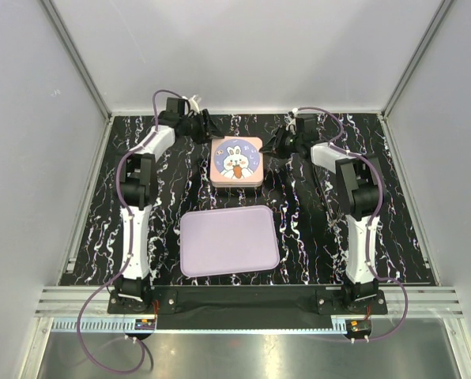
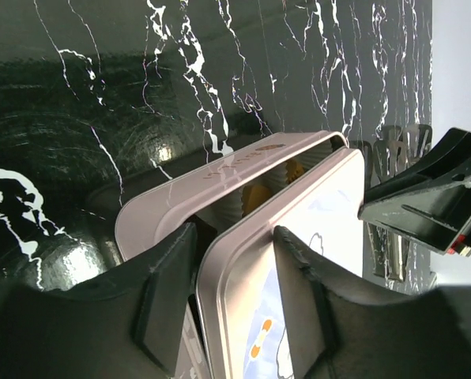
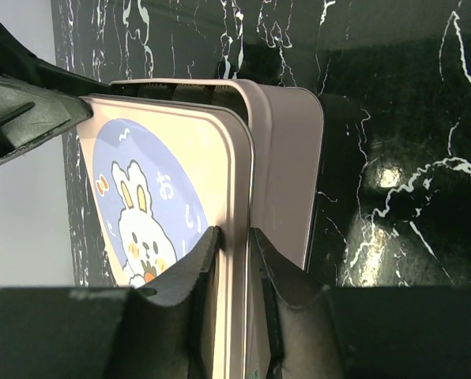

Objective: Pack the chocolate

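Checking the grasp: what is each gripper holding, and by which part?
Only the right gripper holds the bunny-print tin lid. The right gripper pinches its rim at one edge, and the left gripper is opening around another part of the rim.

black marbled table (image 1: 299,237) carries a lavender tray (image 1: 228,241) and a pink tin (image 1: 237,183).

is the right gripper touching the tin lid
Touching. In the right wrist view the rim of the lid fills the space between the jaws of the right gripper, pressed against both.
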